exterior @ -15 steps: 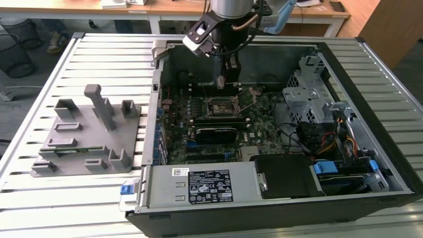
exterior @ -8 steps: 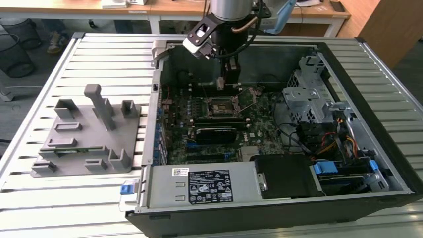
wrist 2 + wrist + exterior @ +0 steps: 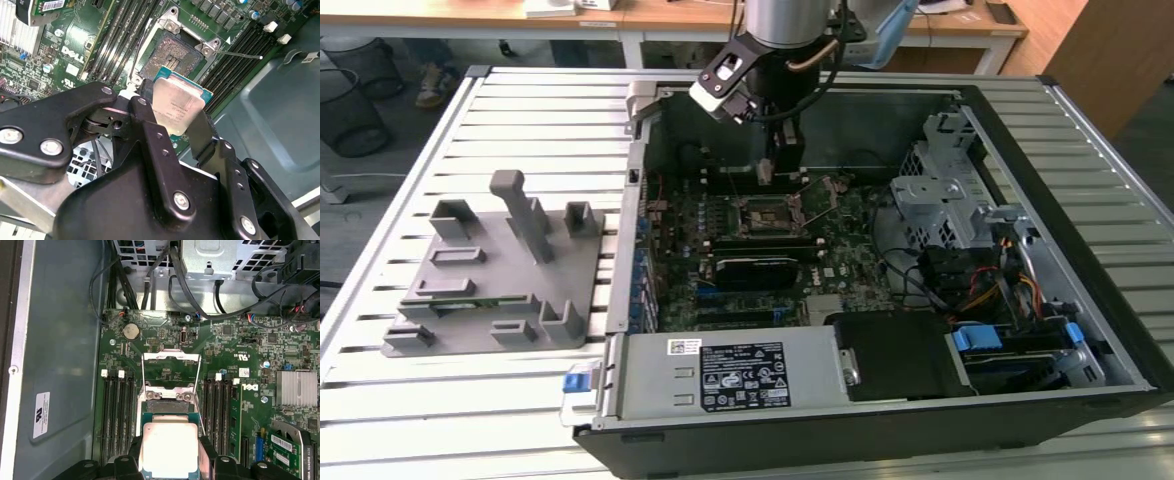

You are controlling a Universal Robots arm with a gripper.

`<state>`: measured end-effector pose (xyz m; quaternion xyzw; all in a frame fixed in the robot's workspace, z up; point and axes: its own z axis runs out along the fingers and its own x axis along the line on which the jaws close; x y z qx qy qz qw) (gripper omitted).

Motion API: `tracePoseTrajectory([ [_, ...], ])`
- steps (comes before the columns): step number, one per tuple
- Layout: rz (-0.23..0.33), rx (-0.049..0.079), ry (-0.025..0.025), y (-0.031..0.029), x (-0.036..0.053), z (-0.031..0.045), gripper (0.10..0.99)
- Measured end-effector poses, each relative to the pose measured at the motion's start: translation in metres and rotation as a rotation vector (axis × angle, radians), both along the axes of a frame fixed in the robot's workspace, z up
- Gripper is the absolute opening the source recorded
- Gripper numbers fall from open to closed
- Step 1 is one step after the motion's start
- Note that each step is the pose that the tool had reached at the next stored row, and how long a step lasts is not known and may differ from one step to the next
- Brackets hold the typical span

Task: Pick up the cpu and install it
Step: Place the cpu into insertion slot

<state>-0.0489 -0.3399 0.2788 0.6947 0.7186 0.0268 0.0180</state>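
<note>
The cpu (image 3: 176,102), a flat square chip with a silver top and green rim, sits between the black fingers (image 3: 148,116) of my gripper (image 3: 175,114), which is shut on its two sides. In the first wrist view the cpu (image 3: 167,446) hangs just above the motherboard socket (image 3: 167,396), covering part of it. The socket (image 3: 169,54) lies open, its load plate (image 3: 171,357) and lever swung up. In the exterior view my gripper (image 3: 770,172) reaches down into the open computer case, just beyond the socket (image 3: 761,214).
Memory slots (image 3: 117,410) flank the socket on both sides. Cables (image 3: 150,280) and a metal drive cage (image 3: 947,190) stand close by. A silver heat sink (image 3: 296,388) sits on the board. A grey plastic fixture (image 3: 500,270) rests on the slatted table outside the case.
</note>
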Motion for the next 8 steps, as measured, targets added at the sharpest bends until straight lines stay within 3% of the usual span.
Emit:
tracePoseTrajectory([
  [8, 0.0, 0.0, 0.0, 0.0002, 0.0, -0.0054, 0.525],
])
